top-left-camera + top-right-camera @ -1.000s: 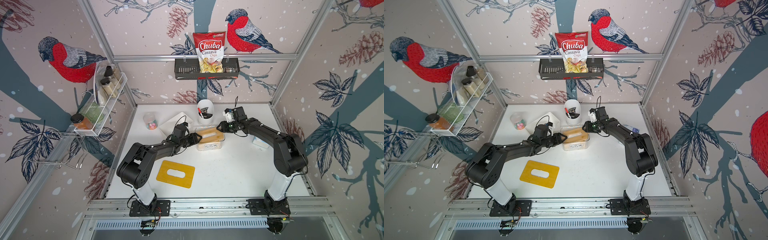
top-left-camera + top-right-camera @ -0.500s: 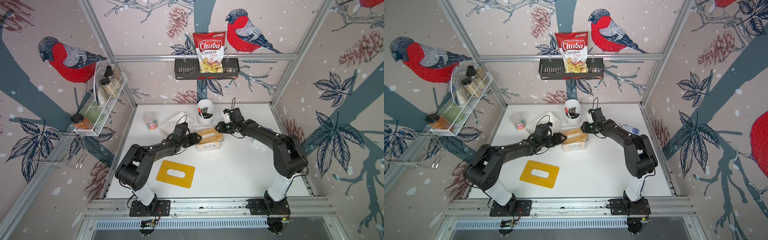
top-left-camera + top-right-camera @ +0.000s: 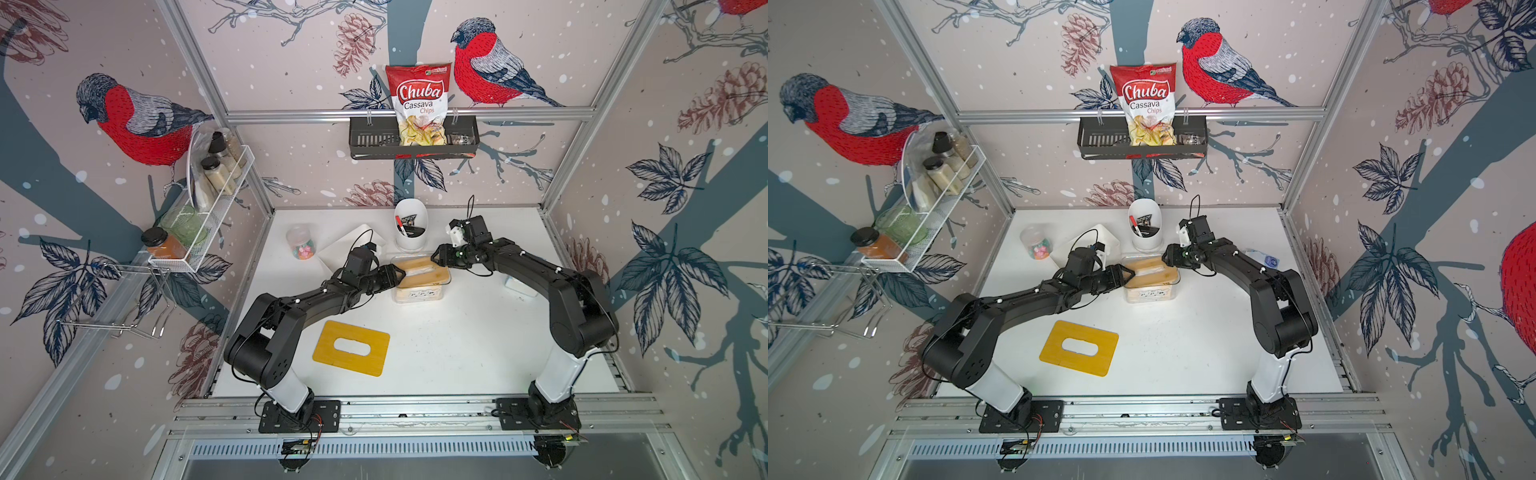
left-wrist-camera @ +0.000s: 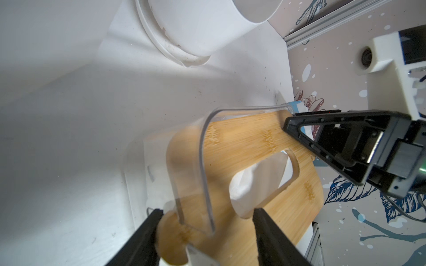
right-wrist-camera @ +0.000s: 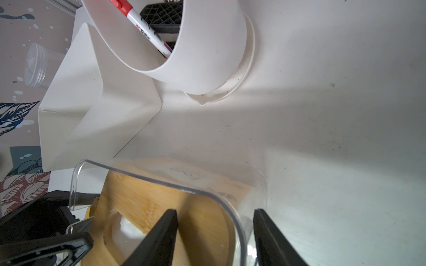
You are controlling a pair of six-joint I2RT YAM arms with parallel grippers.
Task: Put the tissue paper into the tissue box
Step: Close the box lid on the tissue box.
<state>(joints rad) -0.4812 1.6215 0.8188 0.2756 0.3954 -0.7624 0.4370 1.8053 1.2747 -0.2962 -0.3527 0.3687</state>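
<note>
Chips bag (image 3: 417, 104) in black basket (image 3: 370, 142), spice jars (image 3: 217, 168) in wire rack (image 3: 222, 214), candy jar (image 3: 301, 248), marker (image 3: 401, 223) in cup (image 3: 410, 244)

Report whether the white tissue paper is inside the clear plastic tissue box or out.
Inside: white tissue paper shows through the oval slot of the bamboo board sitting in the clear plastic tissue box.

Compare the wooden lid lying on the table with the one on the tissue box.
The loose lid lies flat on the table; the box lid sits in the top of the clear box. Table shows through the loose lid's slot; tissue shows through the box lid's. The loose lid looks yellower, the box lid paler. Both are rounded wooden rectangles with one oblong slot.
</note>
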